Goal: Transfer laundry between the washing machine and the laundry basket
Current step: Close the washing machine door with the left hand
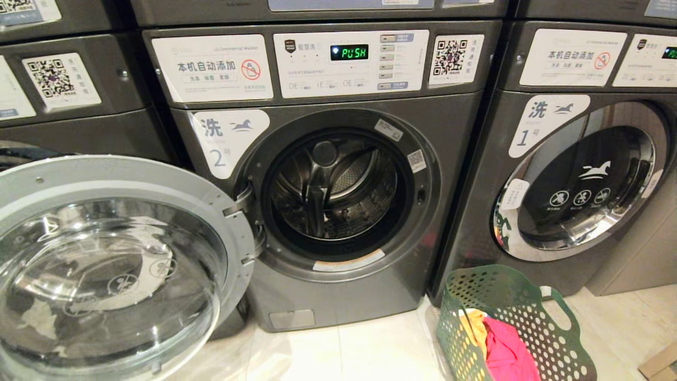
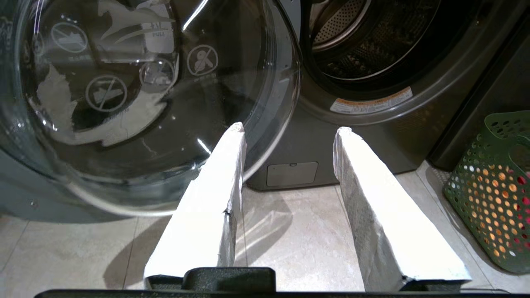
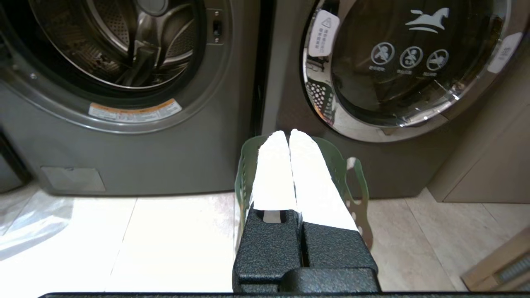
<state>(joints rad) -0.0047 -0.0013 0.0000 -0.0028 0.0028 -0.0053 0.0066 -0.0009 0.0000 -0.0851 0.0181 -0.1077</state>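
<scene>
Door swung open near left, drum empty; left gripper apart, right gripper together above basket. I'd spread it before grabbing the clothes.

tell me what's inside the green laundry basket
The green laundry basket holds a pink garment and a yellow one. Its walls and those clothes hide whatever lies deeper down.

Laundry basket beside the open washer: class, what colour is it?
Green, with a perforated wall; the laundry basket shows best in the head view.
</scene>
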